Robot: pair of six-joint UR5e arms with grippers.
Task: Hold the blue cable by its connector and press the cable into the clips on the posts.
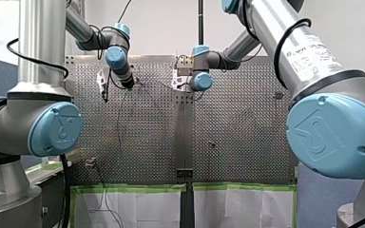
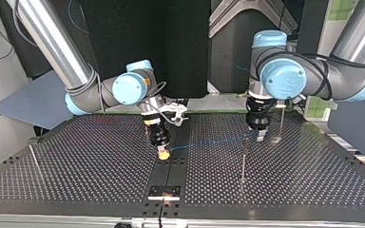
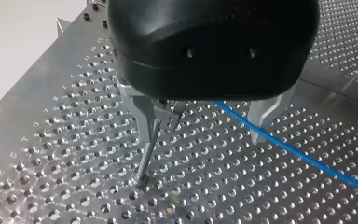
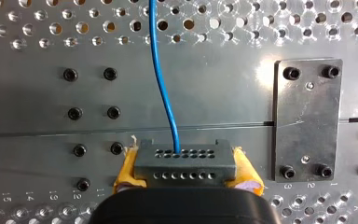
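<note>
The blue cable (image 4: 161, 70) runs out of a grey connector (image 4: 184, 163), and my right gripper (image 4: 186, 179) is shut on that connector with its yellow pads (image 4: 247, 175). In the top view this gripper (image 2: 163, 153) hangs low over the table's middle seam, and the cable (image 2: 209, 142) stretches from it toward my left gripper (image 2: 260, 136). My left gripper (image 3: 200, 140) is open just above the table. The cable (image 3: 284, 147) passes between its fingers, right against the right-hand one. A thin post (image 3: 147, 154) stands right against one metal finger (image 3: 142, 119).
A second post (image 2: 243, 159) rises in front of my left gripper, a third (image 2: 281, 124) beside it, and another (image 2: 33, 159) at the top view's far left. A screwed-down metal plate (image 4: 307, 119) lies beside the connector. A small bracket (image 2: 164, 192) sits at the table's near edge.
</note>
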